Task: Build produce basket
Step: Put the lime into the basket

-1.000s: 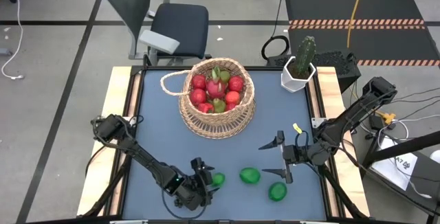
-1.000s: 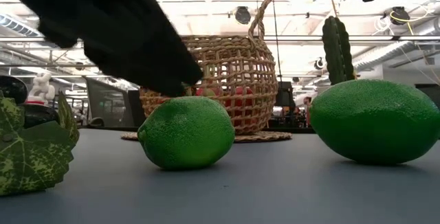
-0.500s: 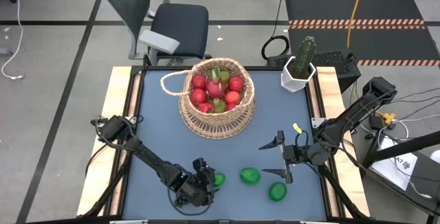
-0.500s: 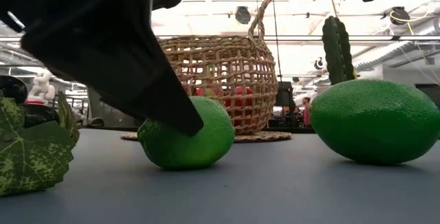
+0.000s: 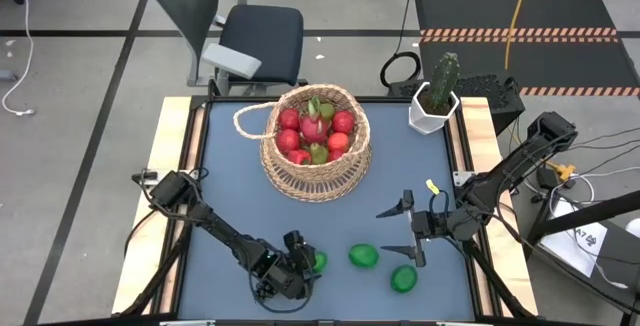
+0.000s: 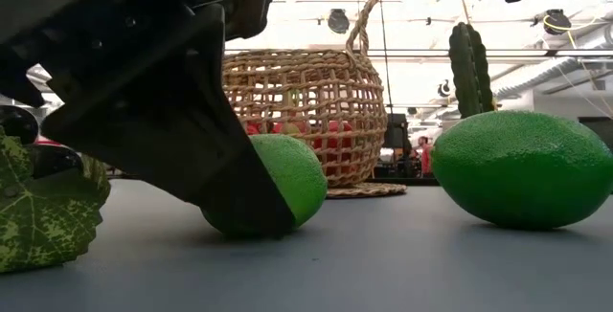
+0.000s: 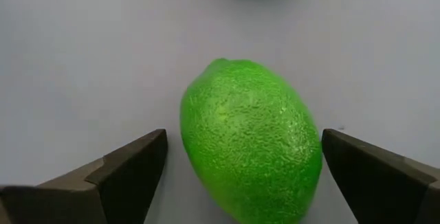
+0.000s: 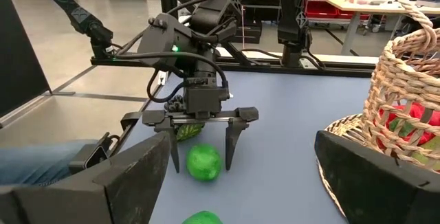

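I have the left gripper (image 7: 240, 176) spread wide and lowered around a lime (image 7: 251, 138), one finger on each side, so closing will pinch it. The right gripper (image 5: 408, 228) waits open nearby. The basket (image 5: 316, 144) sits mid-table, already holding fruit.

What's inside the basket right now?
The basket holds red apples, a pink dragon fruit and a green pear. Anything beneath that top layer is covered.
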Controlling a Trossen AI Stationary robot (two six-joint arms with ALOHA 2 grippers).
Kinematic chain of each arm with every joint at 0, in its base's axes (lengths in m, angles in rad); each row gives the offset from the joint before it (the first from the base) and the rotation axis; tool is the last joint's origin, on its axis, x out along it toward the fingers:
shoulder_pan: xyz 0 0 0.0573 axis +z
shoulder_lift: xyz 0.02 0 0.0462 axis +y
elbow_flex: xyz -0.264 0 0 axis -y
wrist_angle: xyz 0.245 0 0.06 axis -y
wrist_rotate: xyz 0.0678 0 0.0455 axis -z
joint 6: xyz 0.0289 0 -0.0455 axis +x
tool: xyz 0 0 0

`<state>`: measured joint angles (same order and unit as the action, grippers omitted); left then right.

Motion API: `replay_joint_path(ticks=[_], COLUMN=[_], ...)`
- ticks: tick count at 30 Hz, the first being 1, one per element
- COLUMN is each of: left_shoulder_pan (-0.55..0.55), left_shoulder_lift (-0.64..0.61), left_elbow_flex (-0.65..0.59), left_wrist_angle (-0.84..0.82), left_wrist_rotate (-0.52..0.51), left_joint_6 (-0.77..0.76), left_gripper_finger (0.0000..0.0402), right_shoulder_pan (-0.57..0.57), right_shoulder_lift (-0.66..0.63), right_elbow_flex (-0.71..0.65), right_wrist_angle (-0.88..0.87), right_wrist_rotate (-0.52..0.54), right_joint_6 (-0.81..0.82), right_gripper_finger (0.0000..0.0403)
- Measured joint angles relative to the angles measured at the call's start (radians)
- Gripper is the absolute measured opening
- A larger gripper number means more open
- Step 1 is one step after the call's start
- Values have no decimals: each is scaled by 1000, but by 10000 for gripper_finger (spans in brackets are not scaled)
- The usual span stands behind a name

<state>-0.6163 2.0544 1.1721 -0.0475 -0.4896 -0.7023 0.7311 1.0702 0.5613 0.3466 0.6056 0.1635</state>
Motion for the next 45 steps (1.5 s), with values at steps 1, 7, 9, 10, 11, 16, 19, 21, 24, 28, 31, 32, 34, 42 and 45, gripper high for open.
replay_joint_path(ticks=[1,7,9,10,11,16,19,21,24,28,31,32,34,42,45], left_shoulder_pan=[0,0,0,0,0,2,8,10,17,35,55,60,73,132,157], left_shoulder_lift=[0,0,0,0,0,-19,-35,-50,-72,-124,-179,-201,-243,-424,-480], left_elbow_flex=[0,0,0,0,0,-1,0,-2,-1,0,-1,-1,-1,-1,-1], left_wrist_angle=[0,-1,-1,-1,-1,-9,1,-16,-9,-29,-44,-52,-75,-160,-172], left_wrist_rotate=[0,1,1,1,3,8,12,18,19,18,18,18,18,17,18], left_joint_6=[1,3,3,9,15,52,71,97,137,204,257,272,304,417,453], left_gripper_finger=[380,315,291,280,270,228,218,217,224,230,229,227,223,228,229], right_shoulder_pan=[0,0,0,0,0,0,0,-1,-4,-5,-5,-5,-5,-5,-5], right_shoulder_lift=[0,0,0,0,0,0,0,0,0,0,0,0,0,0,0], right_elbow_flex=[0,0,0,0,0,0,0,0,0,0,0,0,0,0,0], right_wrist_angle=[0,0,0,0,0,0,0,0,-1,0,0,-1,1,-36,-47], right_wrist_rotate=[0,0,0,0,0,0,0,0,0,0,0,0,0,0,0], right_joint_6=[0,0,0,0,0,0,-16,-30,-46,-63,-75,-75,-77,-106,-105], right_gripper_finger=[359,359,359,359,359,359,359,359,359,359,359,359,359,359,359])
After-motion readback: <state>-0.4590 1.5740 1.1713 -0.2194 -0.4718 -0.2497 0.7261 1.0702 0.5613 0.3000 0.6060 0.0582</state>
